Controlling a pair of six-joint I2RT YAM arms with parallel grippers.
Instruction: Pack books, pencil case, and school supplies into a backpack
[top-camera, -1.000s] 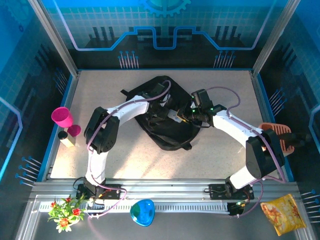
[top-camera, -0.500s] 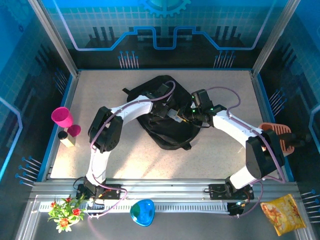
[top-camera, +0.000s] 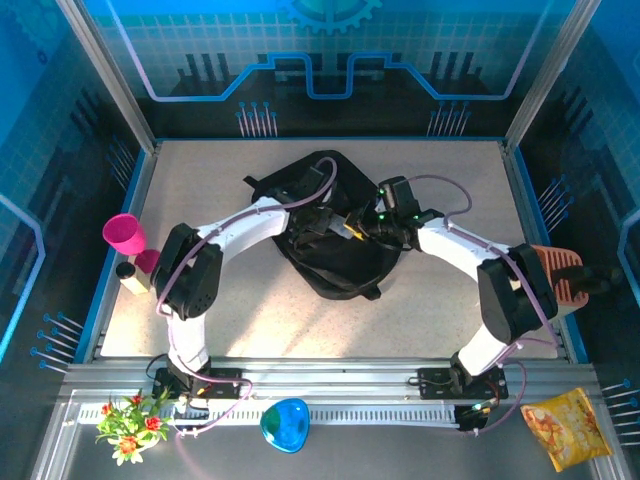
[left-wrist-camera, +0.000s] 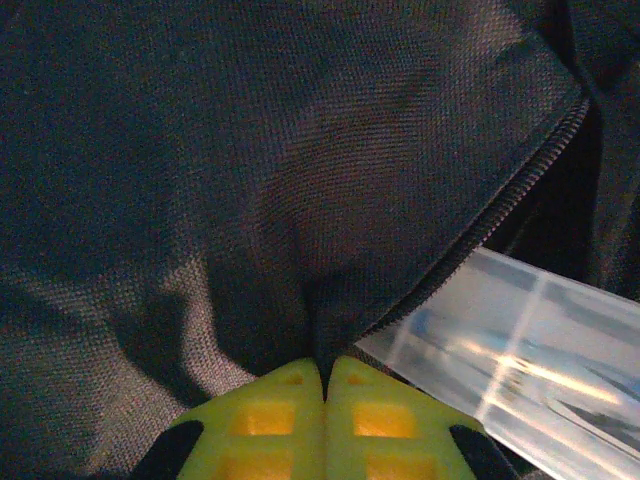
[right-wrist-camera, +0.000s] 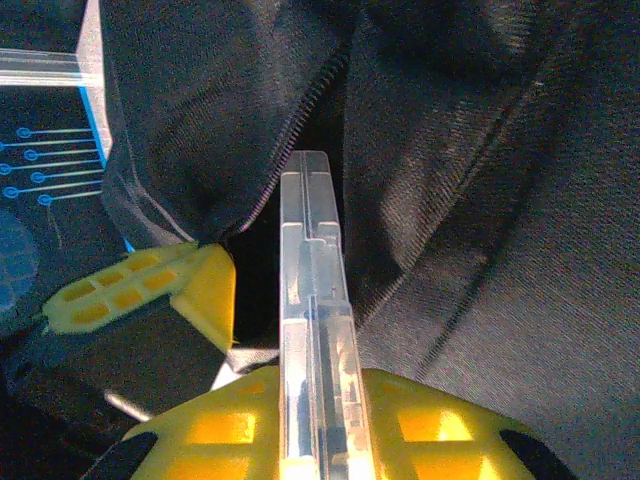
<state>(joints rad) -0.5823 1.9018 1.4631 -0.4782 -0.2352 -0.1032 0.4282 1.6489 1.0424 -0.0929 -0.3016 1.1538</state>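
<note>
Three loose things lie nearest, on the metal rail in front of the arm bases: a flower sprig (top-camera: 128, 425) at the left, a blue object (top-camera: 285, 424) in the middle, and a snack bag (top-camera: 565, 428) at the right. Past them is the pale table (top-camera: 420, 310), with a pink cup (top-camera: 123, 233) at its left edge and an orange object (top-camera: 560, 270) off its right edge.

The black backpack (top-camera: 335, 255) lies slumped in the middle of the table, a bit toward the far side. Both arms bend inward and meet over it.

The left pincer (left-wrist-camera: 323, 385) has its yellow fingers pressed together on a fold of the backpack's fabric, just beside the zip. The right pincer (right-wrist-camera: 315, 420) pinches a clear case (right-wrist-camera: 315, 300) on edge. The case's far end points into the dark gap along the zip. From the right wrist, the left pincer's yellow fingers sit just left of the case, close but apart. From the left wrist, the case slants under the zipped edge at the lower right.
</note>
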